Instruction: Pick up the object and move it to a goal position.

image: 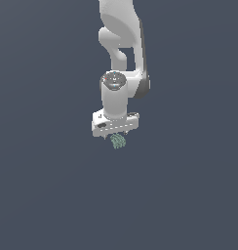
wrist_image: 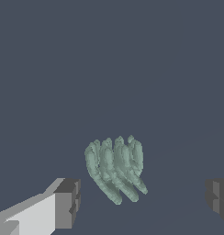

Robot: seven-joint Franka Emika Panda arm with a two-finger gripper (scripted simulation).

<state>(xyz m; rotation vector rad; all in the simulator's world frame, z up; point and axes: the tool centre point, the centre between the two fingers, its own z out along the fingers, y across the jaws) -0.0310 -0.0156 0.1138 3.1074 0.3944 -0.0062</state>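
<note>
Jaws apart, gripper [wrist_image: 143, 199] above ridged object [wrist_image: 114, 167], long axis unclear

Both views dim overall: flat slate-blue ground, even tone, no cast shadows visible. White arm [image: 122, 58] is the brightest thing, lit from above and the exterior view's left; its right flank shades to grey. Small specular spot on the wrist cap. No glare elsewhere. Render is clean, edges slightly soft and stair-stepped, no motion blur, no edge distortion. Wrist view: lump [wrist_image: 114, 168] sharp, ridges softly shaded; finger pads [wrist_image: 68, 203] dark grey, in focus.
</note>
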